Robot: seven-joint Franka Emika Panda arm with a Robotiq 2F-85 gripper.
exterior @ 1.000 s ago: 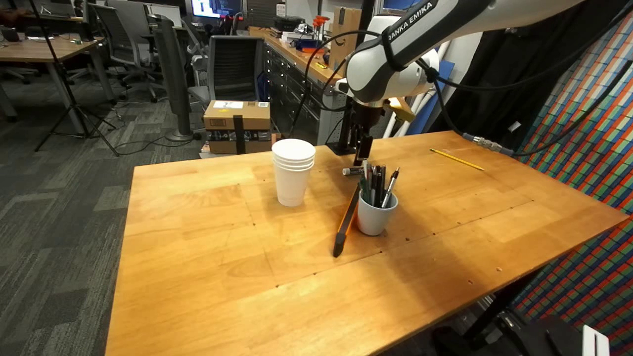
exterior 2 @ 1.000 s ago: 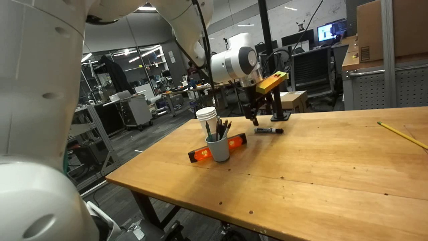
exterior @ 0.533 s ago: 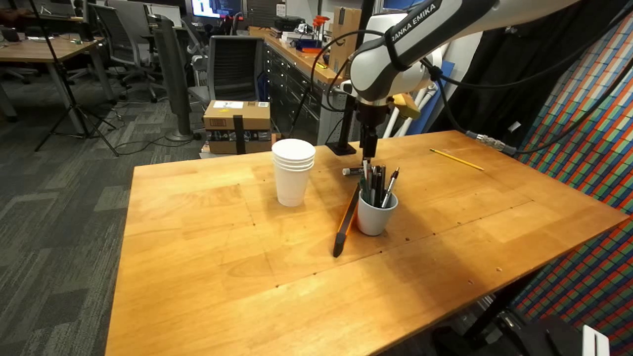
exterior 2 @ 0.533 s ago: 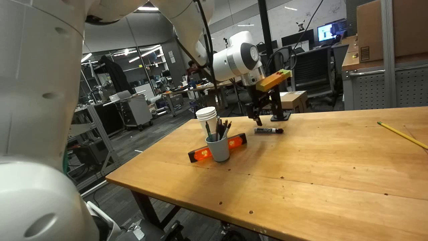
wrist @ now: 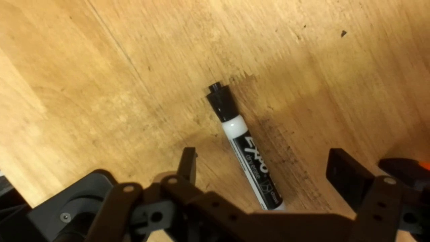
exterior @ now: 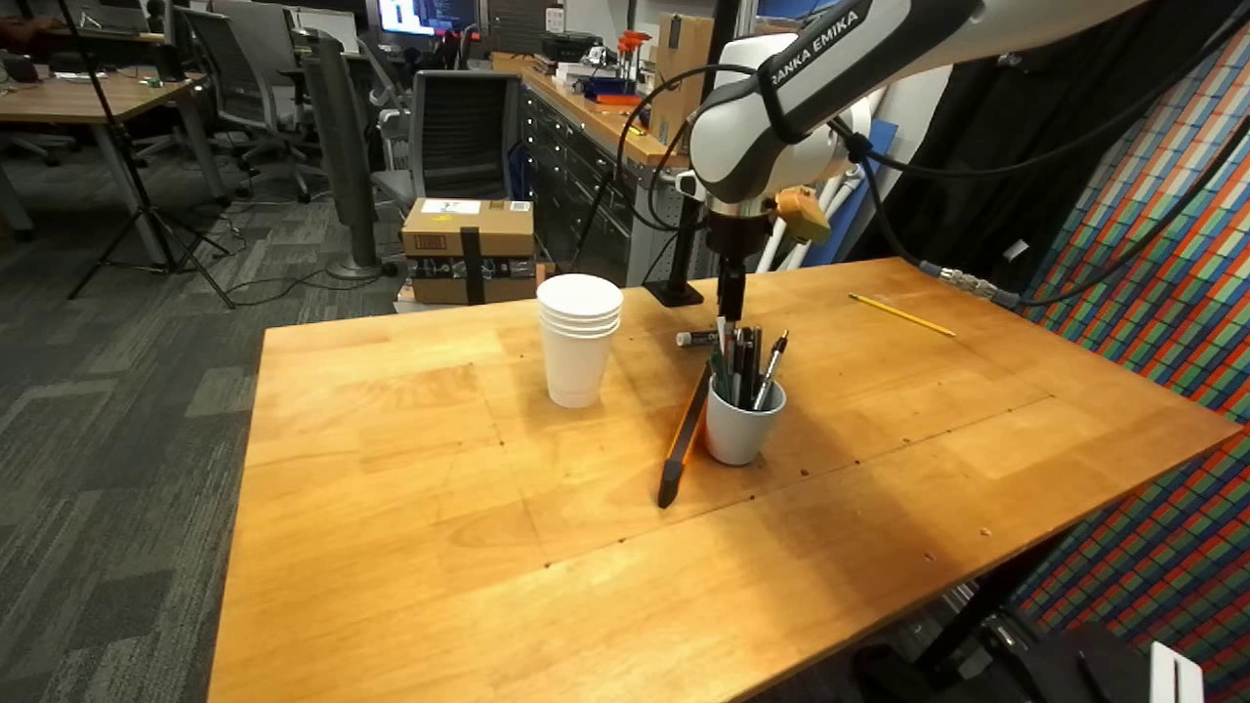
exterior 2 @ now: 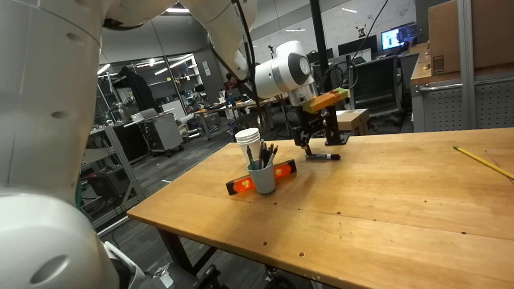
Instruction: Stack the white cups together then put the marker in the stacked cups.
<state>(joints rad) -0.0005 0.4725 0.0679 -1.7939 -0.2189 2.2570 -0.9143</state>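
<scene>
- The table (exterior: 410, 488) is of wooden boards, with visible grain and small dark holes.
- The stacked cups (exterior: 578, 363), white and smooth, taper toward the base, show several round rims and stand upright near the centre of an exterior view.
- The marker (wrist: 248, 151) is a cylinder with a black cap, a white collar and a black label.
- The arm (exterior: 879, 49) comes from the upper right of an exterior view, and its gripper (wrist: 263, 163) points downward.
- In the wrist view the fingers (wrist: 186, 164) are spread wide, at the lower centre and the lower right.
- The marker lies on the table between them, with a gap on each side, slanting from the middle toward the bottom.
</scene>
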